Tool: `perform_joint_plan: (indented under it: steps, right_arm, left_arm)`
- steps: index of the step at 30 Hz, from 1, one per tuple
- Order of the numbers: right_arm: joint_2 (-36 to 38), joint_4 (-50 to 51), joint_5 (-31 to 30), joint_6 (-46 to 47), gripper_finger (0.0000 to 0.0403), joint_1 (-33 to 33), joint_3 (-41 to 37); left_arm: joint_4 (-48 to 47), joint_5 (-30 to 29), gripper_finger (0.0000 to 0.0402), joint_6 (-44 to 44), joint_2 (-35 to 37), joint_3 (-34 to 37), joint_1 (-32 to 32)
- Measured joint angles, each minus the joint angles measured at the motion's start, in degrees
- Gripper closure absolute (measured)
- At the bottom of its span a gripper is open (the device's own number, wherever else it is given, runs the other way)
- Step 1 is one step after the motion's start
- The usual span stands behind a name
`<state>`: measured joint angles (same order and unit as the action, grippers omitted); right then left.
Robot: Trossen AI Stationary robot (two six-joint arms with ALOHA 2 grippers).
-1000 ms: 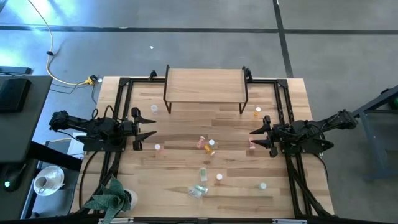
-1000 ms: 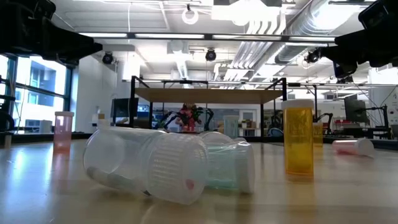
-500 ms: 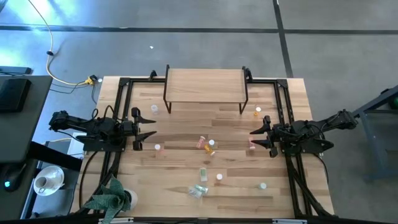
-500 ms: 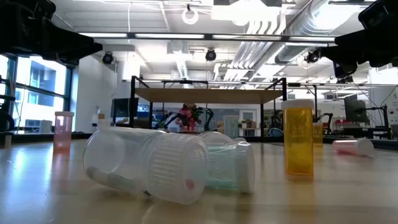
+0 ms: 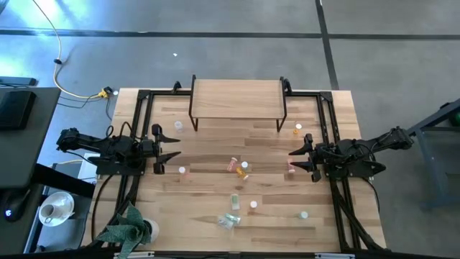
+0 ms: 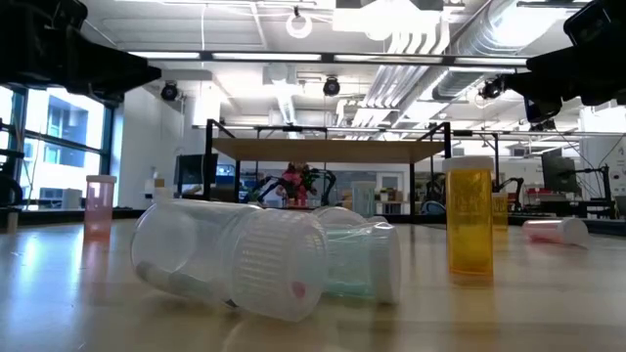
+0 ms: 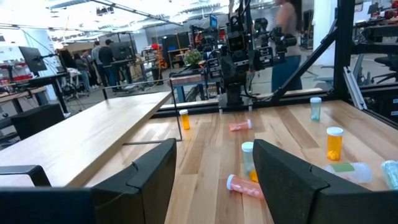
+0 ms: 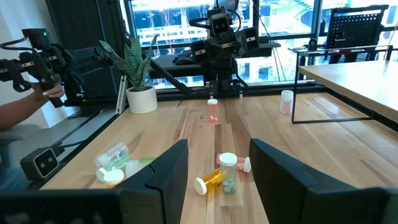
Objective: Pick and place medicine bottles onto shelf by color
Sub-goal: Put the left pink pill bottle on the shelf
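The light-wood shelf (image 5: 236, 97) stands on black legs at the table's far middle, with nothing on it. Small white-capped bottles are scattered on the tabletop. An orange, pink and green cluster (image 5: 238, 167) sits at the centre. A pink one (image 5: 291, 167) lies by my right gripper. Clear and green ones (image 5: 230, 219) lie near the front. My left gripper (image 5: 172, 150) hovers open and empty at the table's left. My right gripper (image 5: 296, 160) hovers open and empty at the right. The cluster shows ahead in both the left wrist view (image 7: 248, 168) and the right wrist view (image 8: 222, 173).
Black frame rails (image 5: 140, 122) run along both table sides. A potted plant (image 5: 129, 229) stands at the near left corner. Single bottles stand near the shelf's legs at the left (image 5: 178, 126) and at the right (image 5: 298, 129). A person (image 8: 18, 118) stands beyond the table.
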<state>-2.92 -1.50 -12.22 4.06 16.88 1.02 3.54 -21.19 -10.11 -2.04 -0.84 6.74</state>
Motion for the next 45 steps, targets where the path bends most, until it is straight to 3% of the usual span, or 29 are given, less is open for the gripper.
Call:
perform_joint_plan:
  steps: [8, 16, 24, 28, 32, 40, 45]
  right_arm:
    - [0.0, 0.0, 0.01, 0.02, 0.024, 0.0, 0.01]
    - [0.0, 0.0, -0.01, 0.0, 0.024, 0.0, 0.0]
    - [0.0, 0.0, 0.01, 0.02, 0.024, 0.0, 0.0]
    - [0.0, 0.0, 0.0, 0.01, 0.024, 0.0, 0.02]
    - [0.0, 0.0, -0.01, 0.0, 0.024, 0.0, 0.0]
    - [0.0, 0.0, 0.01, 0.0, 0.024, 0.0, 0.0]
    - [0.0, 0.0, 0.01, 0.01, 0.024, 0.01, 0.0]
  left_arm:
    - [0.44, 0.0, 0.02, 0.32, 0.0, 0.0, 0.0]
    - [-0.26, 0.3, 0.0194, 8.91, 0.01, 0.01, 0.0]
    - [-0.69, 4.86, 0.016, 10.16, 0.0, 0.0, 0.01]
    - [-0.84, 9.28, 0.0161, 12.1, -0.02, 0.01, 0.02]
    - [-1.64, 9.77, 0.0168, 13.72, -0.06, 0.02, 0.02]
    - [-2.33, 9.63, 0.0176, 11.87, -4.31, -1.11, 0.04]
    - [-6.83, 9.2, 0.0177, 11.34, -9.37, -6.53, 0.02]
